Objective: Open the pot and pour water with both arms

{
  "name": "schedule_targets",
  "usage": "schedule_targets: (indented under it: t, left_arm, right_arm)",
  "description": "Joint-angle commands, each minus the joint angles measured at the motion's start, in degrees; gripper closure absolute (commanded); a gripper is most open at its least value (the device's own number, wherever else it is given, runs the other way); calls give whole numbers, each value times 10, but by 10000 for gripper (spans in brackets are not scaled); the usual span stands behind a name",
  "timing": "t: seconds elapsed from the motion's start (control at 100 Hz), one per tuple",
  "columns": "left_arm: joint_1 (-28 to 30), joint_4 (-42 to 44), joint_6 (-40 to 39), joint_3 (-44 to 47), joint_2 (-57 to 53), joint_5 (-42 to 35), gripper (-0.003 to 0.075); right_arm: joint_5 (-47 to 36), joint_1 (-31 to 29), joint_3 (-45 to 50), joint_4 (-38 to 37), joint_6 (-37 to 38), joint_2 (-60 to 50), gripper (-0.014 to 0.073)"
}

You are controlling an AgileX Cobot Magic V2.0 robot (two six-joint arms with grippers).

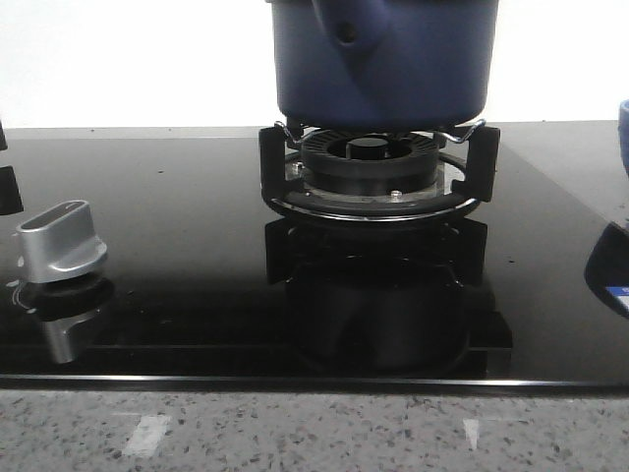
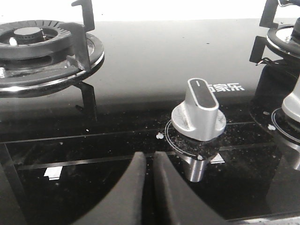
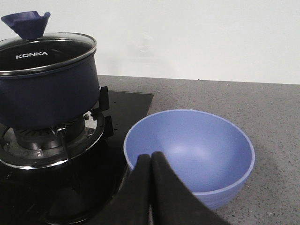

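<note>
The pot (image 1: 383,59), glass lid (image 3: 44,47) still on, sits on the burner stand (image 1: 378,177). Beside that stand on the desk (image 3: 262,108) rests a lighter-blue bowl (image 3: 190,154). The left tool (image 2: 149,187) and right tool (image 3: 151,187) are both pressed closed, holding nothing.

Navy pot (image 1: 393,69), lighter-blue bowl (image 3: 190,154)
</note>
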Motion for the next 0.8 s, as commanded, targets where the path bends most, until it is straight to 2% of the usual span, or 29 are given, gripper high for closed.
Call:
schedule_targets:
  t: [0.0, 0.27, 0.48, 0.65, 0.79]
  left_arm:
    - [0, -9, -6, 18, -9, -26, 740]
    - [0, -9, -6, 18, -9, -26, 741]
    - [0, -9, -6, 18, -9, -26, 740]
    - [0, -9, -6, 18, -9, -26, 741]
    - [0, -9, -6, 18, -9, -26, 740]
  right_arm:
    - [-47, 0, -14, -5, -6, 6, 668]
    - [-41, -10, 6, 0, -6, 6, 668]
    - [-34, -76, 42, 26, -6, 5, 668]
    - [-77, -132, 107, 36, -6, -22, 668]
    - [-128, -151, 176, 36, 3, -58, 668]
